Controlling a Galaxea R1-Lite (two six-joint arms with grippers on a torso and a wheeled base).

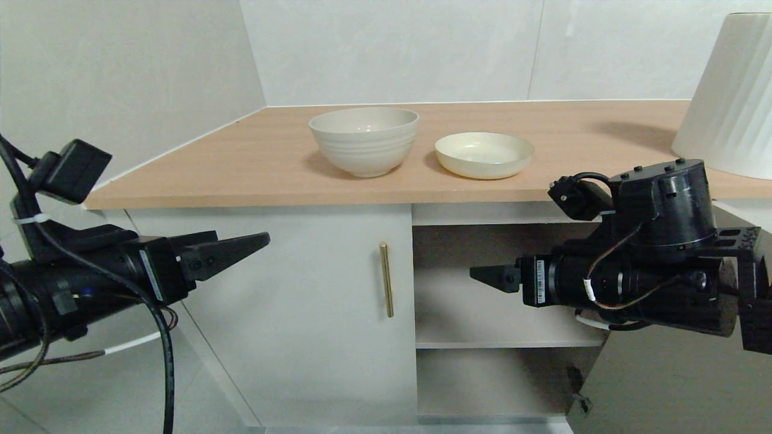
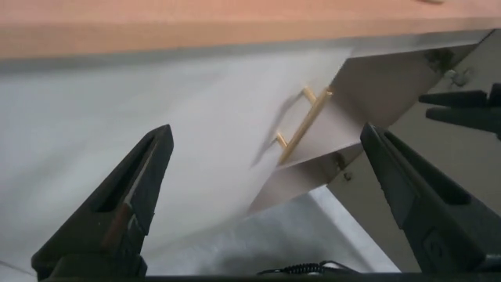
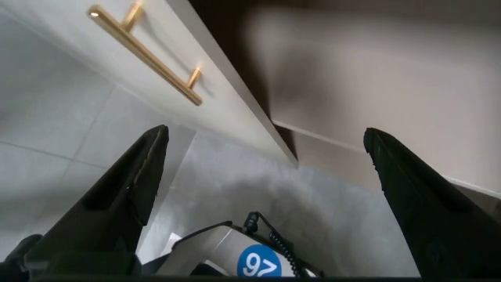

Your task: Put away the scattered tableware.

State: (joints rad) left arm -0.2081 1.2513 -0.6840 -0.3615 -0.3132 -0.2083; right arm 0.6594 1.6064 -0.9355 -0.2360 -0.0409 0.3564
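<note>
Nothing of the tableware is put away yet, as far as the pictures show. The deep bowl point(image 1: 364, 140) and the shallow plate point(image 1: 484, 155) stand side by side, near each other but apart, on the wooden countertop point(image 1: 241, 172) in the upper middle of the head view. Below them, the cabinet's right compartment is open and its shelf point(image 1: 482, 328) looks bare, while the left door point(image 1: 289, 313) with the brass handle point(image 1: 386, 279) is closed. The left gripper point(image 2: 266, 133) at the left edge and the right gripper point(image 3: 266, 133) at the right both hang low before the cabinet, jaws spread wide and holding nothing. I judge both pieces remain to be picked up and stored.
</note>
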